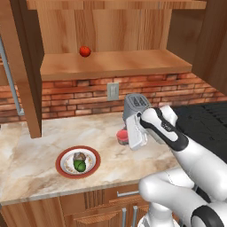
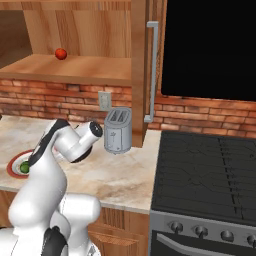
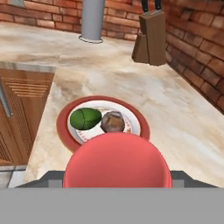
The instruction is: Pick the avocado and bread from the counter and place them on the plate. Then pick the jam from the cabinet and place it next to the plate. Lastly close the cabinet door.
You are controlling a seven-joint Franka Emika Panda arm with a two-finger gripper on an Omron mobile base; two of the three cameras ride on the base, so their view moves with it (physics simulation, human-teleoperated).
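My gripper is shut on the jam, a squat red jar held low over the counter, a little right of the plate. In the hand view the jam's red lid sits between my fingertips, just short of the plate's red rim. On the plate lie the dark-green avocado and the brown bread, side by side. The cabinet stands open above, with its cabinet door swung out at the left.
A red round fruit rests on the cabinet shelf. A silver toaster stands against the brick wall behind my hand. The black stove lies to the right. A knife block and a grey cylinder stand farther along the counter.
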